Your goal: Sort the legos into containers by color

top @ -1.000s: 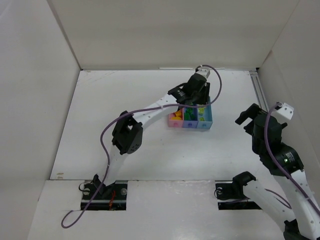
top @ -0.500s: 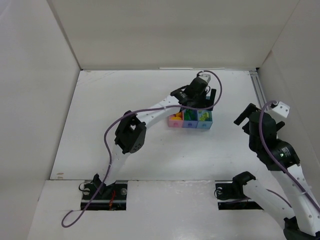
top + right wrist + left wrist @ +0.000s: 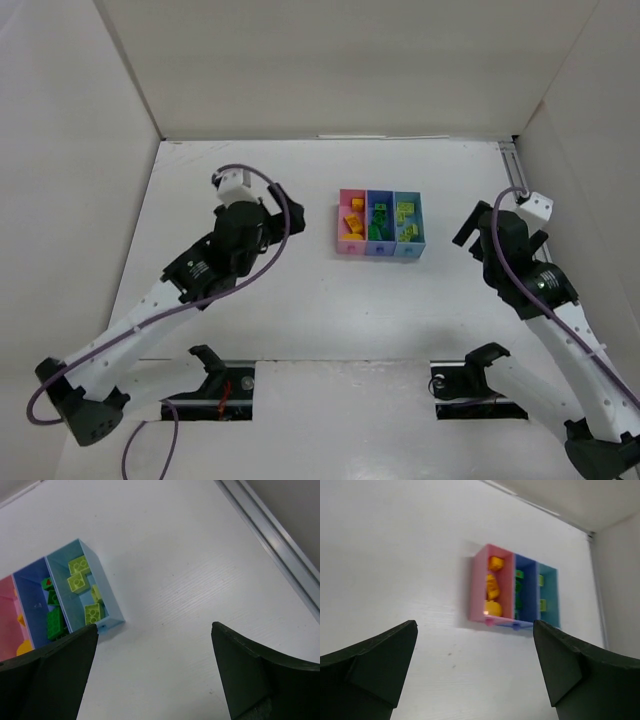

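The three joined containers stand mid-table: pink, medium blue, light blue. Orange-yellow legos lie in the pink bin, dark green legos in the medium blue one, and pale lime legos in the light blue one. My left gripper hangs open to the left of the bins, well apart from them, with nothing between its fingers. To the right of the bins my right gripper is open too and empty, its fingers over bare table.
White walls enclose the table on the left, back and right. A metal rail runs along the right edge. Both arm bases sit at the near edge.
My left arm has drawn back from over the bins to the left side of the table, and its gripper has opened. The right arm has shifted slightly left and down.
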### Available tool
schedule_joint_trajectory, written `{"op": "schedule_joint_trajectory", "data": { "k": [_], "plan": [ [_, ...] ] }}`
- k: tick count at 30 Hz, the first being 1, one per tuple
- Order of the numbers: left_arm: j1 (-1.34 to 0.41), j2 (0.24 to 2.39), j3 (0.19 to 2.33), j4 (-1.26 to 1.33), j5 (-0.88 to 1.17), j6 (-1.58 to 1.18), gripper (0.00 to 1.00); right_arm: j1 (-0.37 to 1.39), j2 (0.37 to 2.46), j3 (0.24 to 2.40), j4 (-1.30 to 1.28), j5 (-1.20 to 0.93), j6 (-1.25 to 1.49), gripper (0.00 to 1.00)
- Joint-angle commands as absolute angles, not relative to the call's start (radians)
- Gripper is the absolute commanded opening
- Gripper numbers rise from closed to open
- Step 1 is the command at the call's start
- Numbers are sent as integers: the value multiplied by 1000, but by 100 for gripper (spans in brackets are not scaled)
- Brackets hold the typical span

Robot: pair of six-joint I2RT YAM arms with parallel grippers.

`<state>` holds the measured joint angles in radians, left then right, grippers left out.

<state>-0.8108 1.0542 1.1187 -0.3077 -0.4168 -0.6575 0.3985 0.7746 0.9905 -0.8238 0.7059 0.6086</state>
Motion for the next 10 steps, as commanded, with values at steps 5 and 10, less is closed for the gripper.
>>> {"op": "schedule_joint_trajectory", "data": {
  "k": [5, 10],
  "plan": [
    [-772, 868, 879, -518, -583, -905, 100, 391, 822, 951, -720, 637, 569, 100],
    [-772, 813, 868, -537, -635, -928, 100, 391, 822, 920, -675, 623, 525, 100]
  ]
}}
